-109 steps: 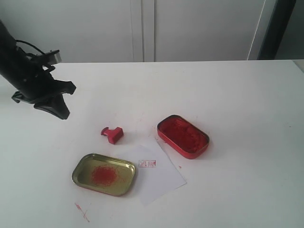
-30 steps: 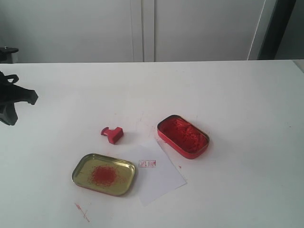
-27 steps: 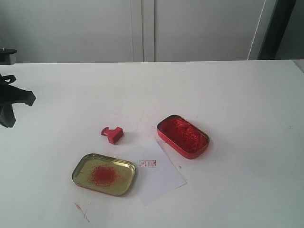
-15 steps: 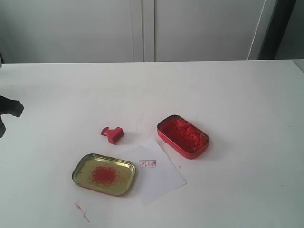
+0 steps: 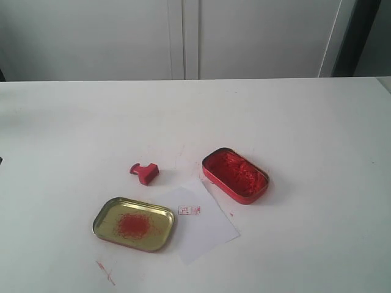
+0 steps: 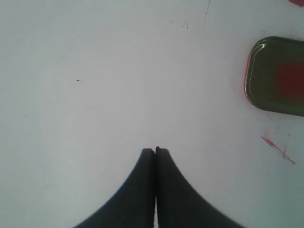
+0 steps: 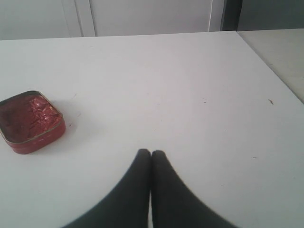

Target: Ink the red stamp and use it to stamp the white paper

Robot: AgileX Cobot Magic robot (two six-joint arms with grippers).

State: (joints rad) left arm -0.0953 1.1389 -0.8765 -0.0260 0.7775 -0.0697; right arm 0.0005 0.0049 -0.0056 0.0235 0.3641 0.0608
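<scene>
Your left tool [image 6: 155, 150] is closed tight and empty, off past the gold lid [image 5: 134, 224]. The red stamp [image 5: 145, 172] lies tipped over on the tabletop [image 5: 305, 122], near that lid, knob pointing left, so your left arm looks nearer. The white paper [image 5: 204, 229] next to the lid already has a red mark [image 5: 190, 210]. Your right tool [image 7: 151, 152], past the red tin [image 5: 235, 175], is closed too.

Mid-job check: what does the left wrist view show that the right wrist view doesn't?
Only the left wrist view: the gold lid with its red smudge, a red scribble on the table, and the left pincer, shut and empty. Only the right wrist view: the red ink tin and the right pincer, also shut. Both: the white table.
</scene>
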